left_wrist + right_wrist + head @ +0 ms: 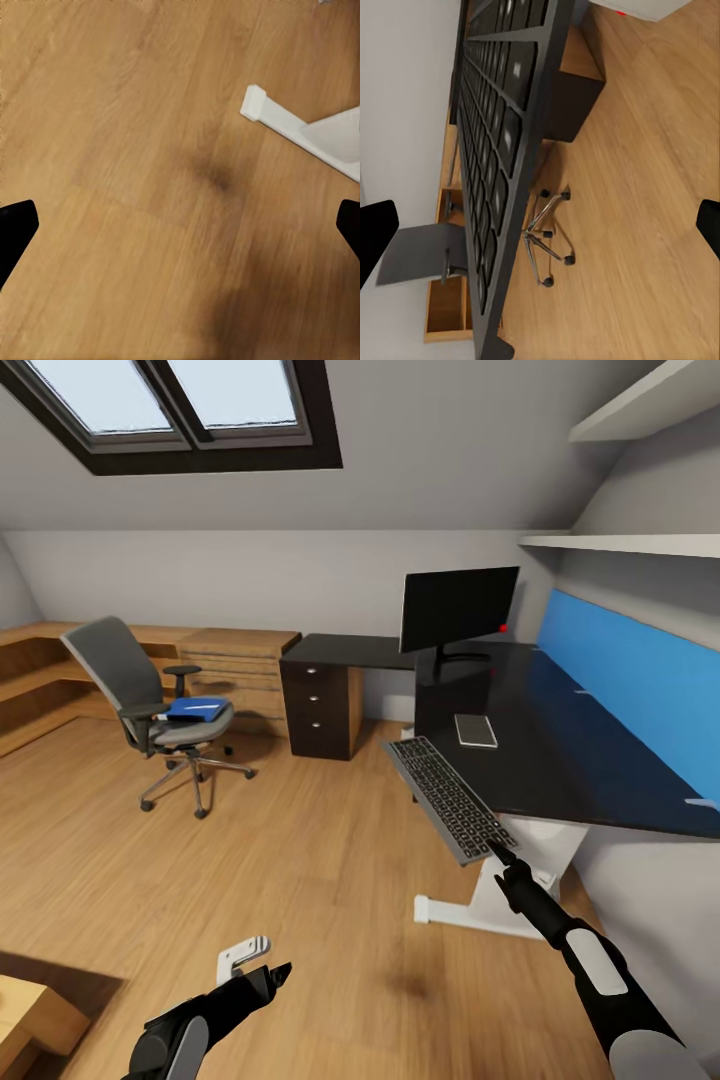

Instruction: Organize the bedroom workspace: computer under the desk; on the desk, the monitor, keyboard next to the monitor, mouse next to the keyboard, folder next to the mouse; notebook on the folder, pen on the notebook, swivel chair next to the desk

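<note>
Right hand (497, 849): open at the near end of the keyboard (447, 797), not gripping it, at the table's front edge; keyboard tilted, far end toward the table, near end low.
Left hand (268, 972): low over the floor (300, 860), apart from everything; fingers spread in the left wrist view, holding nothing.
Table (560, 740): glossy black top with a white pedestal leg (500, 900) below; wide bare stretch between monitor and front edge.
Monitor (458, 607): upright at the back of the table, already in place.
Swivel chair (150, 705): well apart from the table, out on the floor, seat toward the room.
Folder (196, 709): blue, lying flat on the chair seat.
Notebook (475, 730): grey, flat on the table, in front of the monitor and just beyond the keyboard's far end.
Computer, mouse, pen: cannot tell where.
Step in hand: setting the keyboard down beside the monitor.
Doing it well: lift the near end to level the keyboard before lowering; clear the table's edge fully so no part overhangs; steer past the notebook rather than onto it; leave room alongside for mouse and folder; release only once the keyboard lies flat.
Risk: no grip on the keyboard yet; likely to swing or slip if moved quickly.
</note>
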You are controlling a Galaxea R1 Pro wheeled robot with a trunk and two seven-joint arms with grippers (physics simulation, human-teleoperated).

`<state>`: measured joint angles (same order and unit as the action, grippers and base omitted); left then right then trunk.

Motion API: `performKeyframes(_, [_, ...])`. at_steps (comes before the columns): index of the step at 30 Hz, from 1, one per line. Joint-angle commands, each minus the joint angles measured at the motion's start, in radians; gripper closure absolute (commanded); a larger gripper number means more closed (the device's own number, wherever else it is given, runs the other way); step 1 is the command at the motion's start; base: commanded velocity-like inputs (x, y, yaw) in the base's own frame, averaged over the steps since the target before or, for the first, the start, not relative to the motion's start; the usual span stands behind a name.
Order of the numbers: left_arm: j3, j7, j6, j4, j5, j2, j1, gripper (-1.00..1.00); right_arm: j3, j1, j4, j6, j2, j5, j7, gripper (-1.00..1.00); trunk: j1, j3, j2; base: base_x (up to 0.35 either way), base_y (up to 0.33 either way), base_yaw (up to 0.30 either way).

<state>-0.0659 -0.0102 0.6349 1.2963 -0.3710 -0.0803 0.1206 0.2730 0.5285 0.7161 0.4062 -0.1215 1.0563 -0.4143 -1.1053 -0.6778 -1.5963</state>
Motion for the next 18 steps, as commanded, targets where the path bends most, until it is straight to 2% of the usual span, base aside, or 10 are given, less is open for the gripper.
performKeyframes(1, [-0.003,-0.001,0.006,0.001,-0.005,-0.001,0.001,-1.00,0.003,0.001,0.000,0.009,0.000,0.007,-0.001,-1.00,0.000,-0.001,0.000,0.137,0.072,0.000])
performKeyframes(18, [-0.002,0.000,0.007,0.000,-0.006,-0.001,0.001,-1.00,0.003,0.001,0.000,0.009,0.000,0.007,-0.001,-1.00,0.000,-0.001,0.000,0.070,0.051,0.000])
